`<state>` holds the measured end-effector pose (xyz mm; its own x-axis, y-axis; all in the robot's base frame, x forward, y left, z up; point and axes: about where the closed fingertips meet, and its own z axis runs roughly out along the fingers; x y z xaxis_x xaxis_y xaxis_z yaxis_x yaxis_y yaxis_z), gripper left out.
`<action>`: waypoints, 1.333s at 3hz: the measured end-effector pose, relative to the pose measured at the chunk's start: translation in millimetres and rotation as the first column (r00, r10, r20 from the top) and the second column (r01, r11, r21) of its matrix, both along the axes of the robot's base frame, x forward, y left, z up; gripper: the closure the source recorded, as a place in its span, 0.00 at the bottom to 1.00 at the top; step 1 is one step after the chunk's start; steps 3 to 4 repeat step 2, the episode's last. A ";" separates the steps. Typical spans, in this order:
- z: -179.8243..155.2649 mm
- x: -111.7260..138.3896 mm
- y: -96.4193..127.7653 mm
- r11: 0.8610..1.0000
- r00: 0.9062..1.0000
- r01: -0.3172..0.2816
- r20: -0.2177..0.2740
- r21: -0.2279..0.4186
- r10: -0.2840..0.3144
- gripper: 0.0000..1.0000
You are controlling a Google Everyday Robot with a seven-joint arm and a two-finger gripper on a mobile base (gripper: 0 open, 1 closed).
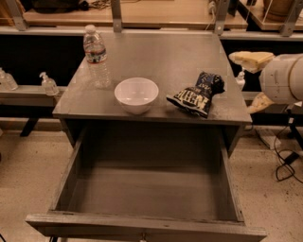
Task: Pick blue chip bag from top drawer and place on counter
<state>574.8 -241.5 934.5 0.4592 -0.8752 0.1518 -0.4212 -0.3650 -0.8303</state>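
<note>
The blue chip bag (196, 93) lies on its side on the counter (161, 56), near the front right corner and just right of a white bowl (136, 94). My gripper (242, 83) is off the counter's right edge, a little right of the bag and not touching it. It is open and empty, with one pale finger (251, 59) above and the other (259, 102) below. The top drawer (142, 189) is pulled out wide below the counter, and its grey bottom is bare.
A clear water bottle (96, 56) stands at the counter's left side. Two pump bottles (48, 83) sit on a low shelf to the left. A tan wooden bench (156, 12) runs behind the counter. Cables (286, 165) lie on the floor at right.
</note>
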 end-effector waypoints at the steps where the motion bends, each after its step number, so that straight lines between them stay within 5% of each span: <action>1: 8.2 -8.4 -13.9 0.999 0.999 0.037 0.022 0.038 -0.038 0.00; 4: 8.2 -8.4 -13.9 0.999 0.999 0.037 0.022 0.038 -0.038 0.00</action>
